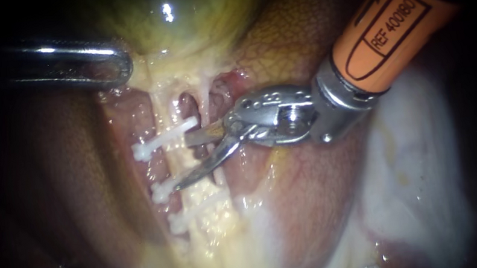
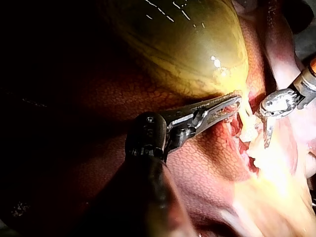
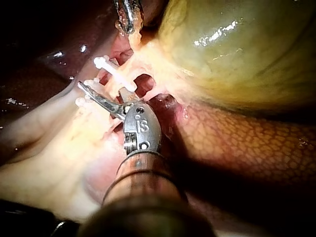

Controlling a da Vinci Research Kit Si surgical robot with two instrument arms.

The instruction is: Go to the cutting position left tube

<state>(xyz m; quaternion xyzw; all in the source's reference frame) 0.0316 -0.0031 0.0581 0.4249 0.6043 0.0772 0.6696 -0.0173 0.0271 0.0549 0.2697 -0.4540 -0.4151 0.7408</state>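
Below the gallbladder, beside the mottled liver, the left tube ran down the opened bed as a pale yellow strand. Three white clips crossed it: upper clip, middle clip, lower clip. High on the near side, the left instrument had its jaws clamped on tissue at the neck of the gallbladder, and the left wrist view showed yellow tissue pinched between both of them. From upper right came the right instrument, blade-tipped, its blades parted and gripping nothing. The short upper blade lay just under the upper clip. The long lower blade reached across toward the middle clip, its tip close to it or touching; could not tell which. The stretch of tube between the upper and middle clips sat at the mouth of the open blades, not plainly deep between them. The right wrist view agreed: blades ahead of the wrist, angled across the clipped strand. Judged the approach nearly complete, with the instrument at the right gap and opened. What seemed left was a slight advance to seat the tube fully between the blades, clear of both clips. No cut showed in the tube.
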